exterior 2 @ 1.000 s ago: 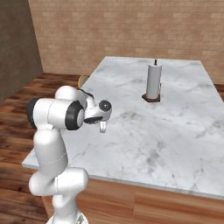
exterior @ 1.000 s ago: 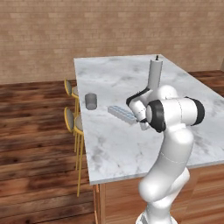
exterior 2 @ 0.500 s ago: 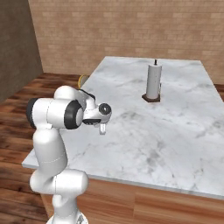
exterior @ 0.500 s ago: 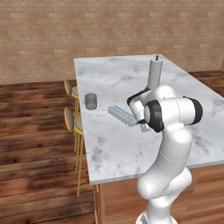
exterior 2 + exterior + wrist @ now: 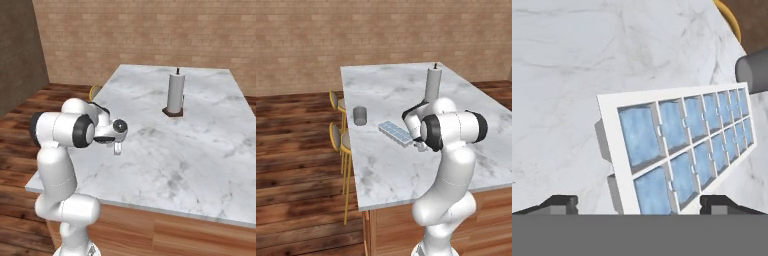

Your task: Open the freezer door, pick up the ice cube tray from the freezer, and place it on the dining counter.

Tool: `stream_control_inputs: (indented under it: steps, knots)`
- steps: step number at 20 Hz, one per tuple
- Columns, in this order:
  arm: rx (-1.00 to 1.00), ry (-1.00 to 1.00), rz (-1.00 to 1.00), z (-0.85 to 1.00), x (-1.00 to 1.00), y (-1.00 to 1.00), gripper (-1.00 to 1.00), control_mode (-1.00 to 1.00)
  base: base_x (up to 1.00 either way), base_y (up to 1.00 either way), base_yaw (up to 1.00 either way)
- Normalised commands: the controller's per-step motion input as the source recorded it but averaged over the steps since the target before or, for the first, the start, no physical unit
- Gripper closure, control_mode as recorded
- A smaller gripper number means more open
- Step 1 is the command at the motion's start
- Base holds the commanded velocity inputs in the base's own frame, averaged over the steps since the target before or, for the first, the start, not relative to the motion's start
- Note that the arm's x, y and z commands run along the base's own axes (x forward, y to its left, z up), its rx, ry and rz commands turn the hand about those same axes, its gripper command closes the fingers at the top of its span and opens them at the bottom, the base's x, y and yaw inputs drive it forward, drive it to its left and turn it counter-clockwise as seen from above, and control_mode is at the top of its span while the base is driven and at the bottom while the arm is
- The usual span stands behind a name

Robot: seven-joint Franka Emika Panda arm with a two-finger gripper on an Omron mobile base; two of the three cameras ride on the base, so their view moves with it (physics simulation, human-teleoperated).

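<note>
Lying flat on white-grey marble bench [image 5: 381, 170]: white ice cube tray with 2 rows of pale blue cells [image 5: 682, 145] | pincer [image 5: 639, 202]: released, fingertips straddling tray's near end

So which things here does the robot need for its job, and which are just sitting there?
For the job: tray, counter, fingers open around the tray's near end.
Just sitting there: grey cup, paper towel roll, stools.

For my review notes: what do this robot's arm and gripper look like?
The arm is glossy white with rounded, bulbous links and dark grey bands at the joints. No cables or markings are visible. The gripper ends in two small dark, blocky fingertips.
</note>
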Motion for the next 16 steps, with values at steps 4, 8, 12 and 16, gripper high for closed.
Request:
stream_control_inputs:
  steps: [4,8,12,16]
  knots:
    - [0.0,0.02,0.0,0.78,-0.16,-0.24,-1.0,-1.0,0.0,0.0,0.0]
    - [0.0,0.18,0.0,1.0,-0.05,-0.11,-1.0,-1.0,0.0,0.0,0.0]
    - [0.04,0.32,-0.02,1.0,-0.16,-0.16,-1.0,-1.0,0.0,0.0,0.0]
    - [0.1,0.4,-0.07,1.0,-0.14,-0.12,-1.0,-1.0,0.0,0.0,0.0]
